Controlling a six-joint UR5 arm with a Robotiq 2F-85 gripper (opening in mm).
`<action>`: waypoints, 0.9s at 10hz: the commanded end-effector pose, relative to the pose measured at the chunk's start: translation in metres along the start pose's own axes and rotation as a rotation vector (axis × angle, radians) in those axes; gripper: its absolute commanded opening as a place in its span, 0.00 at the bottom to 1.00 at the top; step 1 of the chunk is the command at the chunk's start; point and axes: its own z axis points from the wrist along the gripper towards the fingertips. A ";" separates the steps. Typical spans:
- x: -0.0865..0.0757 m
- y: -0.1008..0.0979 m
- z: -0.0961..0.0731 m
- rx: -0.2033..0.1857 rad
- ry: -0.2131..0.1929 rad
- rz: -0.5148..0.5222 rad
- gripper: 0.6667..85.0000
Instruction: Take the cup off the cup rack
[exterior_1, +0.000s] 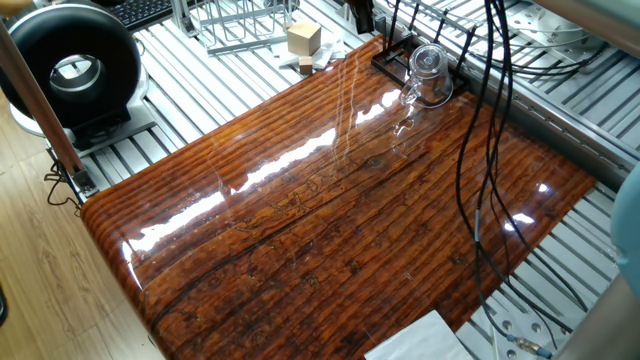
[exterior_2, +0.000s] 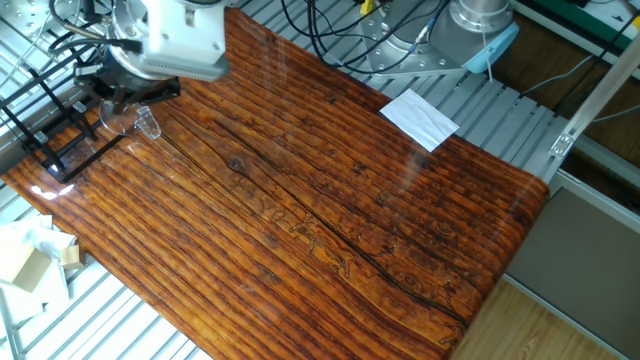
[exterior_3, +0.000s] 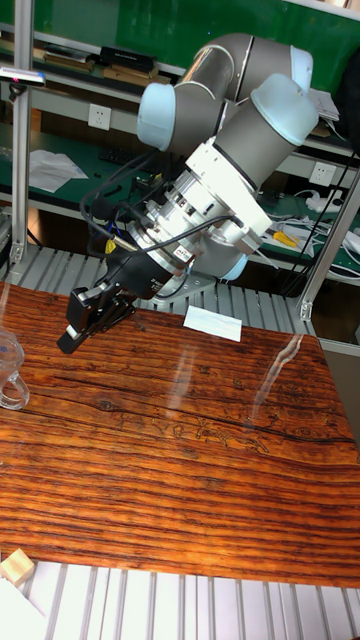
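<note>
The cup (exterior_1: 430, 72), a small clear glass mug, stands on the wooden table at the near edge of the black wire cup rack (exterior_1: 396, 54). In the other fixed view the cup (exterior_2: 128, 119) has its handle pointing right, with the cup rack (exterior_2: 55, 140) to its left. My gripper (exterior_2: 125, 97) hovers well above and behind the cup under the white wrist body. In the tall view the gripper (exterior_3: 80, 330) hangs tilted to the right of the cup (exterior_3: 8, 370), apart from it. It looks closed with nothing in it.
Black cables (exterior_1: 490, 150) hang over the table's right side. A silver wire rack (exterior_1: 240, 25), a wooden block (exterior_1: 303, 38) and a round black device (exterior_1: 70, 70) sit beyond the table's edges. A white paper (exterior_2: 420, 118) lies by the arm's base.
</note>
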 end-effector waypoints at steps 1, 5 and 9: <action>0.012 0.024 0.000 0.001 -0.043 0.043 0.00; 0.022 0.041 0.000 0.018 -0.041 0.058 0.00; 0.025 0.037 0.001 0.034 -0.031 0.033 0.00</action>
